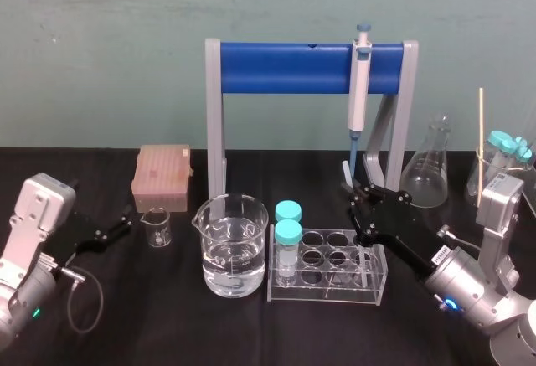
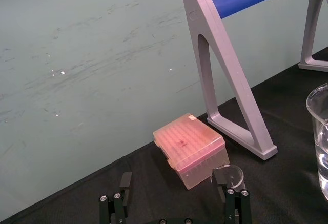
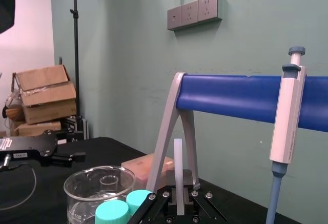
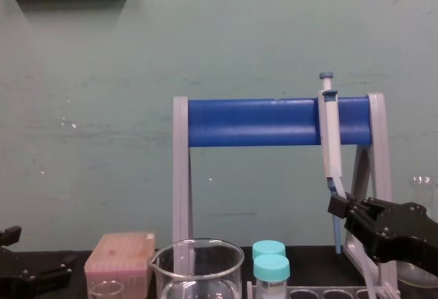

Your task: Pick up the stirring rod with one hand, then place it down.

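My right gripper (image 1: 355, 190) is shut on the stirring rod (image 1: 346, 172), a thin translucent whitish rod. It holds the rod just in front of the blue-bar stand (image 1: 293, 67), with its lower end in the tube rack (image 1: 328, 267). In the right wrist view the stirring rod (image 3: 178, 162) sticks out straight from between the black fingers (image 3: 189, 179) of my right gripper (image 3: 178, 192). The chest view shows my right gripper (image 4: 340, 206) raised at the right, near the pipette's lower end. My left gripper (image 1: 126, 220) rests open at the left of the table, beside a small beaker (image 1: 156, 225); its fingers (image 2: 116, 202) stand wide apart.
A white-and-blue pipette (image 1: 359, 90) hangs on the stand. A large beaker of water (image 1: 230, 244) and two teal-capped tubes (image 1: 288, 236) stand in front. A pink tip box (image 1: 162, 177) is at the back left, and a flask (image 1: 429, 165) and a thin pale stick (image 1: 481, 123) at the right.
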Tool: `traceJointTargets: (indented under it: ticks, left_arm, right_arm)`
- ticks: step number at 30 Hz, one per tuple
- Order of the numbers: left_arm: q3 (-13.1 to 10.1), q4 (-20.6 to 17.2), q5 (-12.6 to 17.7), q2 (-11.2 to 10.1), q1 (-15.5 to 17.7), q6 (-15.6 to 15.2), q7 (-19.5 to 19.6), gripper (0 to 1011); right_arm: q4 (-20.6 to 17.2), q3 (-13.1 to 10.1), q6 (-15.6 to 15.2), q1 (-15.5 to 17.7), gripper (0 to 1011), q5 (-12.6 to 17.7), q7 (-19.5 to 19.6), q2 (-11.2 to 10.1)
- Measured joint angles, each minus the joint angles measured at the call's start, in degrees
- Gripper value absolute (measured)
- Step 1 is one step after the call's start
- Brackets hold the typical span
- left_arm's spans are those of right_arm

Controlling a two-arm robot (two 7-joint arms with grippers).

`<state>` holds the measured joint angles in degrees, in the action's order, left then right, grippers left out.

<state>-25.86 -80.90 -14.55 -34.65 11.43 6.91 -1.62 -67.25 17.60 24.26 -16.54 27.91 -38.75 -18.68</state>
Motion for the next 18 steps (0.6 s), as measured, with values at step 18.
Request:
traceJointTargets:
  ticks: [18]
  left_arm:
    - [0.00, 0.00, 0.00, 0.00, 0.00, 0.00, 0.00, 1000]
  right_arm:
    - [-0.01, -0.01, 0.02, 0.00, 164, -0.19, 0.27, -0.03]
